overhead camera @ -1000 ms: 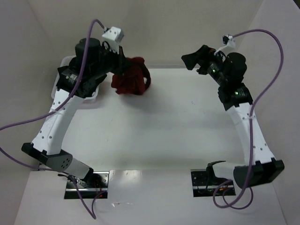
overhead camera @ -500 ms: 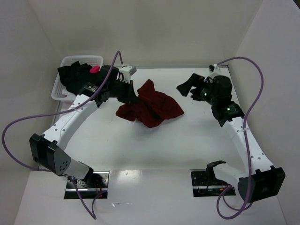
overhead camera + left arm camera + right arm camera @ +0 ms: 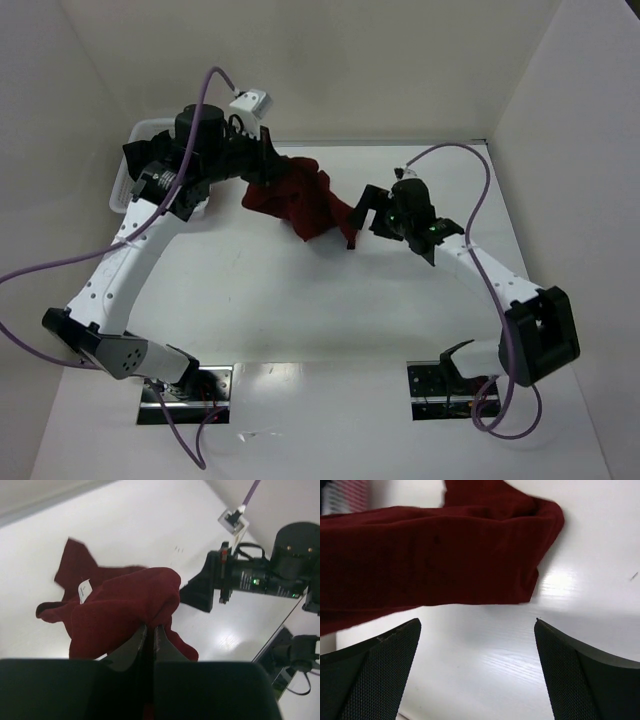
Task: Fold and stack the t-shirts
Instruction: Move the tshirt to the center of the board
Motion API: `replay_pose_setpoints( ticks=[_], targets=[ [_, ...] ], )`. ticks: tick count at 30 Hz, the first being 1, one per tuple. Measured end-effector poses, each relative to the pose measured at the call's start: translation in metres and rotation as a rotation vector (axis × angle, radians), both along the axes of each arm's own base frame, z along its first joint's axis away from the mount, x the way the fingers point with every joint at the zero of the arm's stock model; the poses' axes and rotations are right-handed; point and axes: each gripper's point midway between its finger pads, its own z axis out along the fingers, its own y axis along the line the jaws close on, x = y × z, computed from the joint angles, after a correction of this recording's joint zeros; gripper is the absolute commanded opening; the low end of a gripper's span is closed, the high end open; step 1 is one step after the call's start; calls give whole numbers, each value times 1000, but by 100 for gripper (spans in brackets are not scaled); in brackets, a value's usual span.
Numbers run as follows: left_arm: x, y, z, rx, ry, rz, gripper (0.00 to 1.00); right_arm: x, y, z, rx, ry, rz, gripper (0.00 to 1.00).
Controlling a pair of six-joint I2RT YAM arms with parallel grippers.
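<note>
The dark red t-shirt (image 3: 300, 198) hangs bunched over the far middle of the table, its lower folds trailing on the surface. My left gripper (image 3: 262, 165) is shut on its upper left part. In the left wrist view the fingertips (image 3: 145, 630) pinch a fold of the shirt (image 3: 115, 605), which shows a white tag. My right gripper (image 3: 358, 215) stands open just off the shirt's right tip. In the right wrist view the shirt (image 3: 435, 555) spans the top, beyond the open gripper (image 3: 477, 625), which has nothing in it. A black t-shirt (image 3: 138, 155) lies partly hidden behind the left arm.
A white mesh basket (image 3: 148, 126) sits at the far left corner, mostly covered by the left arm. White walls close in the table at the back and on both sides. Both arm bases stand at the near edge.
The left gripper has pulled the dark red shirt up and back toward the far left. The right arm has swung left and lower, its open gripper now at the shirt's right tip.
</note>
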Motion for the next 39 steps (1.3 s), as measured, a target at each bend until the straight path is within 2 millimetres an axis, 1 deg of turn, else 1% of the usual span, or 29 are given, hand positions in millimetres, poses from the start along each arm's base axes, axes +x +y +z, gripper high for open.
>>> replay_pose_setpoints(
  ticks=[1, 3, 5, 7, 11, 14, 17, 21, 23, 24, 25, 27, 28, 31, 32, 34, 36, 38, 39],
  targets=[
    [0, 1, -9, 13, 20, 4, 6, 1, 0, -14, -7, 36, -10, 100],
    [1, 4, -30, 52, 59, 12, 6, 3, 1, -30, -21, 69, -14, 100],
    [1, 6, -46, 81, 98, 21, 6, 7, 2, -36, -28, 71, -10, 100],
    [3, 8, -56, 101, 124, 33, 6, 11, 3, -36, -42, 46, 3, 100],
    [8, 9, -63, 116, 138, 48, 6, 15, 7, -36, -107, -3, 39, 100],
    [14, 9, -70, 129, 152, 61, 6, 17, 22, -45, -167, -11, 79, 100],
    [20, 11, -74, 137, 160, 81, 6, 21, 32, -69, -220, 34, 89, 100],
    [26, 18, -73, 139, 157, 107, 6, 19, 23, -121, -299, 165, 48, 100],
    [28, 22, -73, 140, 157, 122, 6, 15, 16, -141, -336, 224, 28, 100],
    [29, 24, -74, 144, 157, 132, 6, 12, 13, -148, -352, 246, 21, 100],
    [30, 27, -74, 148, 159, 141, 6, 13, 12, -149, -359, 249, 11, 100],
    [32, 30, -75, 154, 159, 156, 6, 19, 13, -142, -355, 237, -4, 100],
    [33, 31, -75, 157, 157, 163, 6, 22, 14, -139, -352, 229, -10, 98],
    [34, 34, -75, 160, 155, 174, 6, 33, 18, -134, -346, 210, -20, 88],
    [33, 35, -75, 162, 155, 177, 6, 35, 20, -134, -345, 210, -19, 80],
    [31, 37, -76, 166, 157, 183, 6, 38, 23, -141, -348, 222, -13, 74],
    [30, 39, -77, 169, 156, 190, 6, 39, 25, -152, -356, 244, -7, 68],
    [29, 40, -76, 171, 156, 195, 6, 44, 28, -150, -352, 237, -8, 60],
    [28, 41, -75, 171, 153, 197, 6, 45, 28, -152, -355, 239, -9, 47]
  ],
)
